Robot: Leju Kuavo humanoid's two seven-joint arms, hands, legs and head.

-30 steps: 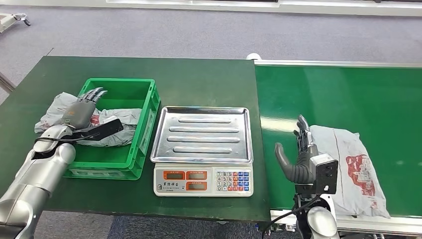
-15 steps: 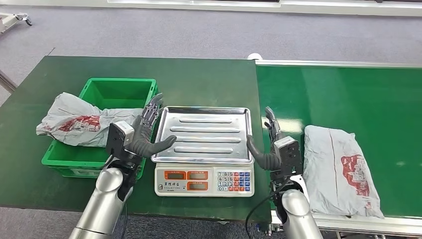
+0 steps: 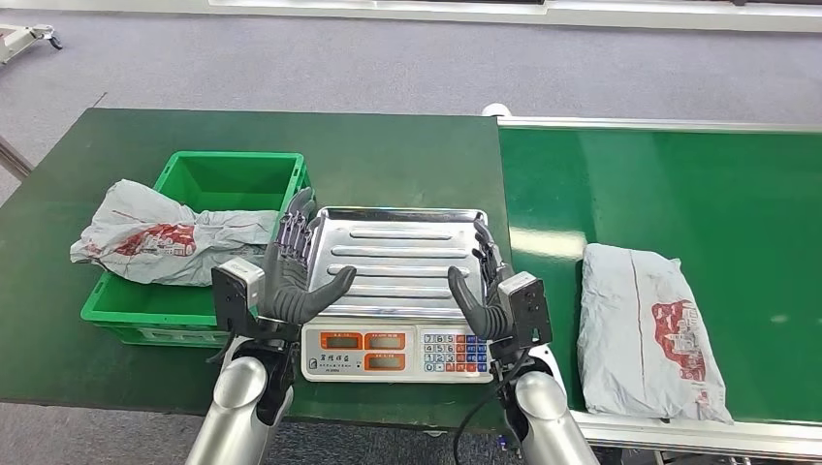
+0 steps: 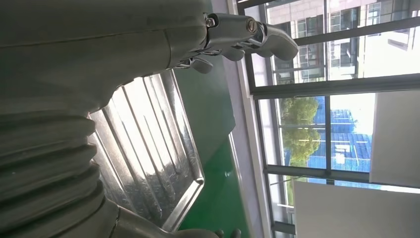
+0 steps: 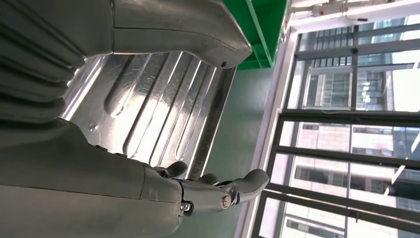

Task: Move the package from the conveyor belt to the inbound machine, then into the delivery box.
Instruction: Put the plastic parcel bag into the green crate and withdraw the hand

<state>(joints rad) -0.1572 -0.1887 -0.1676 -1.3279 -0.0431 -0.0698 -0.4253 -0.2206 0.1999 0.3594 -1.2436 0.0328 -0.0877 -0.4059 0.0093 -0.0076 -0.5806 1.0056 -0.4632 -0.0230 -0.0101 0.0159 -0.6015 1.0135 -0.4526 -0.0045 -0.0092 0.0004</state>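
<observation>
A: Silver arms come in nearest, from below. The left hand (image 3: 291, 276) and the right hand (image 3: 490, 291) are raised over the front part of the scale (image 3: 395, 352), palms turned toward each other.

B: And the fingers?

A: On both hands they are released and spread, grasping nothing. In the left wrist view the thumb (image 4: 250, 37) stands apart above the steel tray (image 4: 148, 163), and in the right wrist view the right fingers (image 5: 233, 191) are also over the tray, not pressing on it as far as I can see.

B: What is under the hands?

A: The scale stands on the dark green counter (image 3: 388, 160), with orange displays and a keypad (image 3: 454, 352) at its front. Its ribbed tray carries nothing.

B: Where is the package?

A: A grey package (image 3: 648, 331) with red print lies flat on the green belt (image 3: 679, 184), to the right of the scale and well apart from the right hand. It is close to the belt's near edge.

B: And on the left side?

A: A green box (image 3: 194, 329) stands just beside the scale. A second package (image 3: 165, 235), crumpled, lies across the box's left rim, partly inside and partly hanging over the counter. Beyond the counter is grey floor (image 3: 388, 68).
</observation>
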